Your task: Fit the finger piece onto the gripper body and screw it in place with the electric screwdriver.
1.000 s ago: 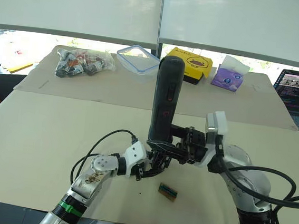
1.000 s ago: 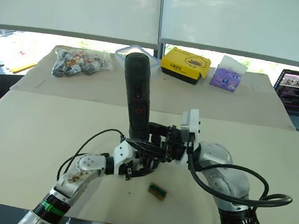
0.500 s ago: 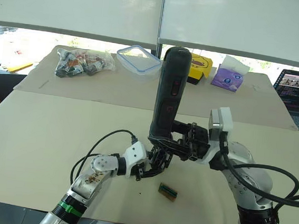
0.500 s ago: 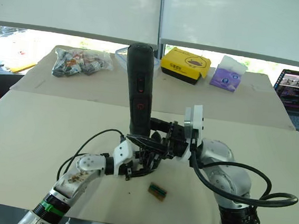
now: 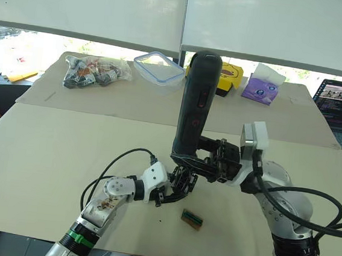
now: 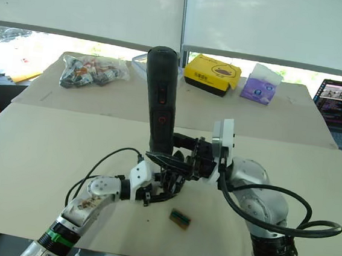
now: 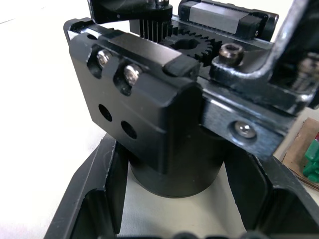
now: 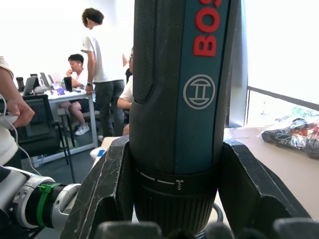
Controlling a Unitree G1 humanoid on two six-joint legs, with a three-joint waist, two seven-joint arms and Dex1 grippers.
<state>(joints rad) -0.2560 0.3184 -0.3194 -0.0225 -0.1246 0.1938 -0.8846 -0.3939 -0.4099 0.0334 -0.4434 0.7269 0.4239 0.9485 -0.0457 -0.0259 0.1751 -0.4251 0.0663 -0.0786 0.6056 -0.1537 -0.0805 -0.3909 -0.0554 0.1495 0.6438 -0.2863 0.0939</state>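
The right gripper (image 5: 207,165) has its fingers (image 8: 107,184) clamped on the lower end of the electric screwdriver (image 5: 194,106), one finger on each side of the barrel. The screwdriver stands nearly upright, a bit tilted, its tip end pointing down to the gripper body (image 5: 181,180).

The left gripper (image 5: 174,189) holds the gripper body betw. its fingers (image 7: 92,194), just above the table (image 5: 47,152). The fingers are closed on the round black lower part of the body, one on each side. In the left wrist view the body (image 7: 149,99) shows two bright screws on its top face, two empty holes under them, and a small gear behind. Finger piece: cannot tell it apart from the body here.

The two grippers are well apart in height, right fingers directly over left fingers. A small green-and-tan block (image 5: 191,219) lies flat on the table near the left fingers, apart from them.
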